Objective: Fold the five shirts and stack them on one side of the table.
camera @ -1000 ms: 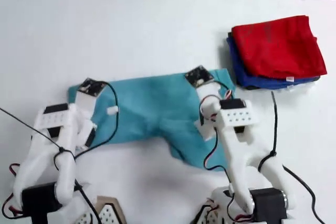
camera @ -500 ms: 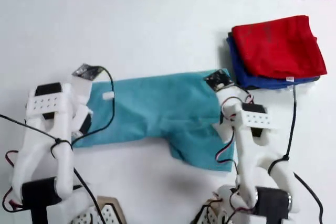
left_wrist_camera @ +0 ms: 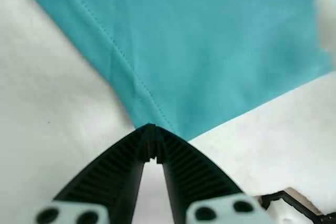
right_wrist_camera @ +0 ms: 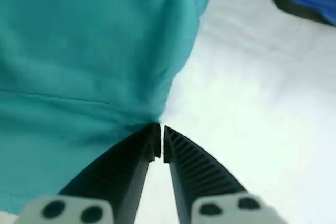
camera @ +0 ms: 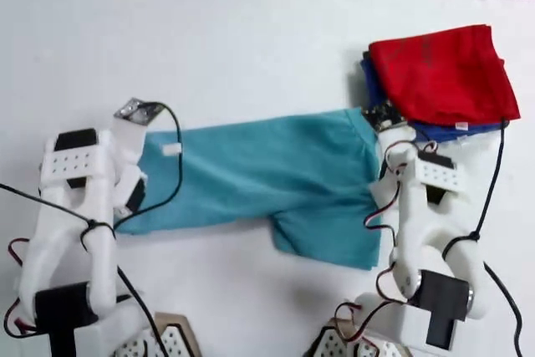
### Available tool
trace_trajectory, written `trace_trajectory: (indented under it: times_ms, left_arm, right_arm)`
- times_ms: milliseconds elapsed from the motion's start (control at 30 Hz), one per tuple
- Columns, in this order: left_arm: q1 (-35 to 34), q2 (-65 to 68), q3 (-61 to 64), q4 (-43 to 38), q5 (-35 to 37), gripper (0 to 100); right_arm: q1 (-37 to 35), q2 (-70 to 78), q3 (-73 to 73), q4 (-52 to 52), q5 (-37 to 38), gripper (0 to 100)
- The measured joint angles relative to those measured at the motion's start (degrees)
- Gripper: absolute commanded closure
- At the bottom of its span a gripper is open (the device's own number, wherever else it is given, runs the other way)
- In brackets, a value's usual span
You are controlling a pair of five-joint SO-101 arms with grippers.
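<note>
**Stack.** At 2 o'clock on the worktop [camera: 251, 39] lies a folded red shirt [camera: 443, 73] on top of a folded blue shirt [camera: 401, 127]. The blue one shows as a rim along the stack's 7 o'clock edge. A dark sliver at the stack's 10 o'clock corner may be another layer, but we cannot confirm it.

**Item in hand.** The teal shirt [camera: 267, 177] lies flat at the centre of the worktop, drawn out from 9 o'clock to 3 o'clock. One flap trails toward 5 o'clock. Its 3 o'clock end sits just beside the stack.

**End effectors.** The left end effector [left_wrist_camera: 153, 141] is closed on a corner of the teal shirt at its 9 o'clock end. The right end effector [right_wrist_camera: 159, 139] is clamped on the cloth edge at the 3 o'clock end (its jaws are all but touching, with the hem caught at their tips).

**Progress.** We judge that at least two of the five shirts are folded and stacked. The teal shirt is held taut and not yet folded, so its folding and placing on the stack remain. We cannot account for the rest of the five, so we put the task near its midpoint at best.
</note>
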Motion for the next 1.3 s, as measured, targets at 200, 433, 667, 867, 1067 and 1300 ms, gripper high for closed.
trace_trajectory:
  times_ms: [200, 433, 667, 867, 1067, 1300]
  left_arm:
    - [0.1, 0.0, 0.9, -0.7, 0.0, 97]
    - [2.6, 0.0, 0.9, -0.7, 3.3, 97]
    - [3.3, 0.0, 0.9, -0.7, 4.0, 97]
    - [3.3, 0.0, 0.9, -0.7, 4.0, 97]
    - [3.2, 0.0, 0.9, -0.7, 4.0, 97]
    - [3.2, 0.0, 0.9, -3.8, 4.0, 97]
  right_arm:
    - [0.1, -2.4, -3.7, 7.6, 0.0, 97.9]
    - [-9.1, -14.9, -2.5, 13.1, -3.0, 97.9]
    - [-25.2, -16.4, 5.7, 5.3, -12.0, 97.9]
    - [-23.1, -8.6, 9.2, -3.3, -12.1, 97.9]
    - [-15.4, -2.3, 9.0, -4.0, -6.7, 97.9]
    - [-14.8, -2.9, 8.6, -4.0, -6.0, 97.9]
